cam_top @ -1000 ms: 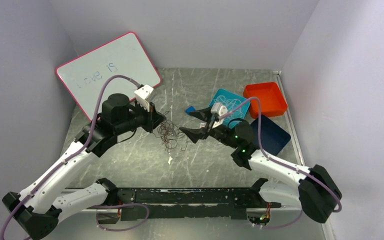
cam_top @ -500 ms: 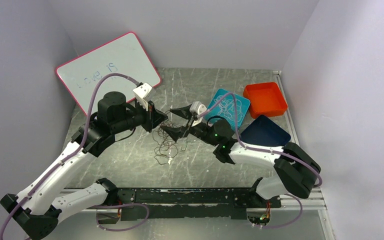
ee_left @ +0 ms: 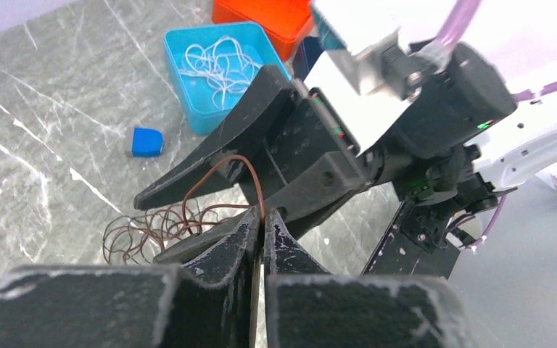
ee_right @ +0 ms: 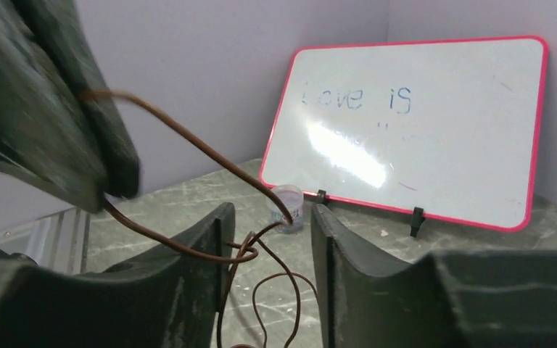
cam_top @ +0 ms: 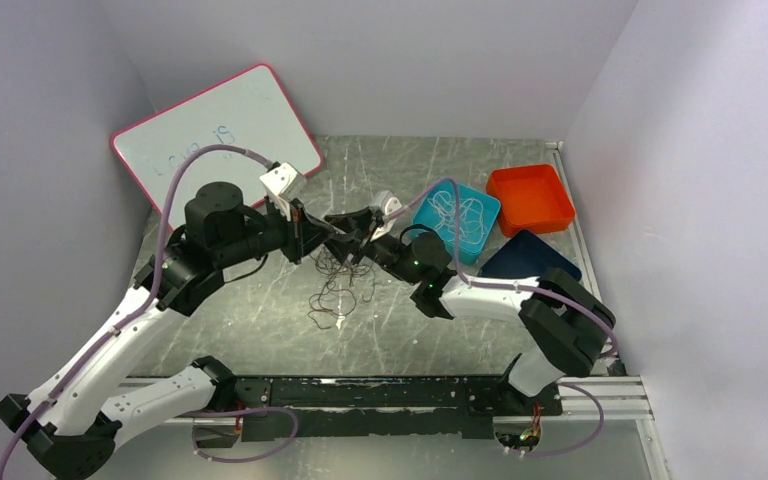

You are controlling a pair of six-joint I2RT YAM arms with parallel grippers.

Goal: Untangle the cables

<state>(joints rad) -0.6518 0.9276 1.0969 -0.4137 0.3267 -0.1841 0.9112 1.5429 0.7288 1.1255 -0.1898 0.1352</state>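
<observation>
The dark brown cables [cam_top: 337,285] form a loose tangle that hangs from my left gripper down to the table; they also show in the left wrist view [ee_left: 152,233]. My left gripper [cam_top: 312,240] is shut on one brown strand [ee_left: 258,190], pinched at the tips [ee_left: 262,217]. My right gripper [cam_top: 340,238] is open, right against the left one, its jaws either side of the brown strands [ee_right: 261,243]; its midpoint is in the right wrist view [ee_right: 268,225]. White cables [cam_top: 462,213] lie in the teal tray [ee_left: 188,109].
A whiteboard [cam_top: 218,140] leans at the back left, with a small clear cup [ee_right: 288,208] before it. An orange tray [cam_top: 530,197] and a dark blue tray [cam_top: 525,265] sit at the right. A small blue block [ee_left: 147,141] lies by the teal tray.
My right arm has swung left until its open jaws reach the left gripper. The left gripper has lifted the brown tangle, which now hangs stretched out.
</observation>
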